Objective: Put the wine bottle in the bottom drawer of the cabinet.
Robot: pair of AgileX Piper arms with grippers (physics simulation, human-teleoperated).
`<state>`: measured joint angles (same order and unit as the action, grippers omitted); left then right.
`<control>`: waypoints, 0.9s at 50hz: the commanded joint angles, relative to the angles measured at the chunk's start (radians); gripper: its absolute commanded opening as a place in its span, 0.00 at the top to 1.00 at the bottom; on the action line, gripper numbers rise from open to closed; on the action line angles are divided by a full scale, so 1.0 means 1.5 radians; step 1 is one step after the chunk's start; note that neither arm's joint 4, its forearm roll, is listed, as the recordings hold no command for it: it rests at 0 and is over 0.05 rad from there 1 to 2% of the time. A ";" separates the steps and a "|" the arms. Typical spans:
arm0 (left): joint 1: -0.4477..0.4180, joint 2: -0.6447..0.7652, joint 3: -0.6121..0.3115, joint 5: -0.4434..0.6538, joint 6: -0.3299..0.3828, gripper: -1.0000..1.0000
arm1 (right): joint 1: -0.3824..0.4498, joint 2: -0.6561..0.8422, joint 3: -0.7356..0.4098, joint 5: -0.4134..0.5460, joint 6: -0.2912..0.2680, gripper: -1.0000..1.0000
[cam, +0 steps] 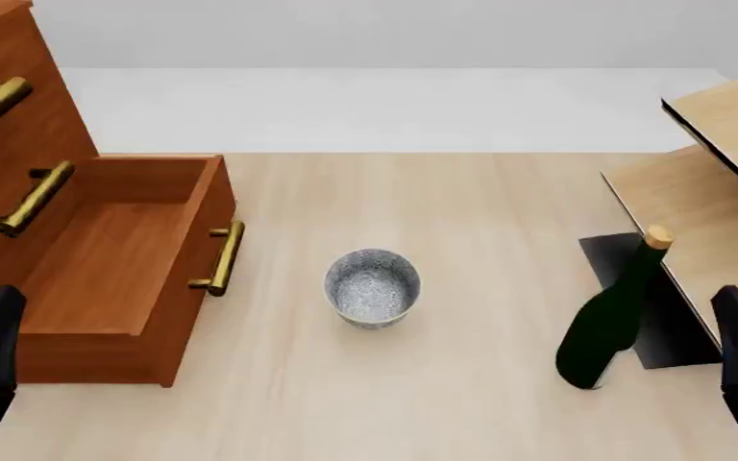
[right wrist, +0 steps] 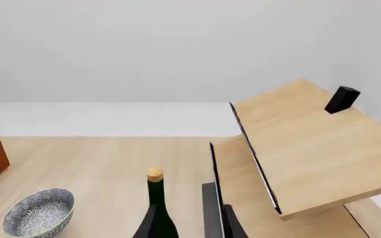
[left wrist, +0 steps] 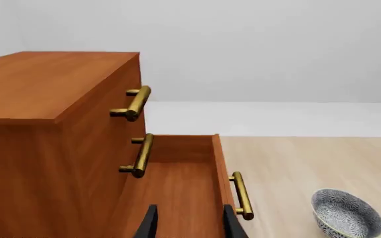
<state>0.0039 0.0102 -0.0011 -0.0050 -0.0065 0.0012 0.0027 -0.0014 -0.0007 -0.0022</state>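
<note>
Glass wine bottle point(cam: 610, 327) stands upright just ahead of my right jaws point(right wrist: 188, 224), which are apart. Heavy, slick, breakable, top-heavy: I'd grip the body. Left jaws point(left wrist: 186, 222) apart over the open bottom drawer point(cam: 107, 264).

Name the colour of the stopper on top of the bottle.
Tan, on the dark green bottle; the right wrist view shows the stopper best.

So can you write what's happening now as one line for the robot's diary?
wine bottle: upright on table, not held | bottom drawer: open, empty | bowl: mid-table | left end effector: open | right end effector: open
</note>
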 commanded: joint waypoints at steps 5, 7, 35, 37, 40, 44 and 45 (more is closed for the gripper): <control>0.006 0.057 -0.012 -0.033 0.014 0.00 | 0.003 0.006 -0.012 -0.005 -0.006 0.00; 0.007 0.076 -0.021 -0.039 0.010 0.00 | 0.005 0.005 -0.014 -0.004 -0.011 0.00; 0.000 0.381 -0.341 0.022 0.031 0.00 | 0.043 0.001 -0.011 0.005 -0.031 0.00; -0.007 0.400 -0.356 0.027 0.042 0.00 | 0.045 0.001 -0.010 0.005 -0.032 0.00; -0.019 0.431 -0.393 0.050 0.011 0.00 | 0.045 0.002 -0.010 0.007 -0.034 0.00; -0.034 0.456 -0.421 0.053 0.042 0.00 | 0.045 0.001 -0.009 0.008 -0.032 0.00; -0.035 0.466 -0.432 0.059 0.033 0.00 | 0.045 0.001 -0.009 0.009 -0.033 0.00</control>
<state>-0.0134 0.5756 -0.5121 0.0358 0.0389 0.0607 0.0043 -0.0183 0.0073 -0.0471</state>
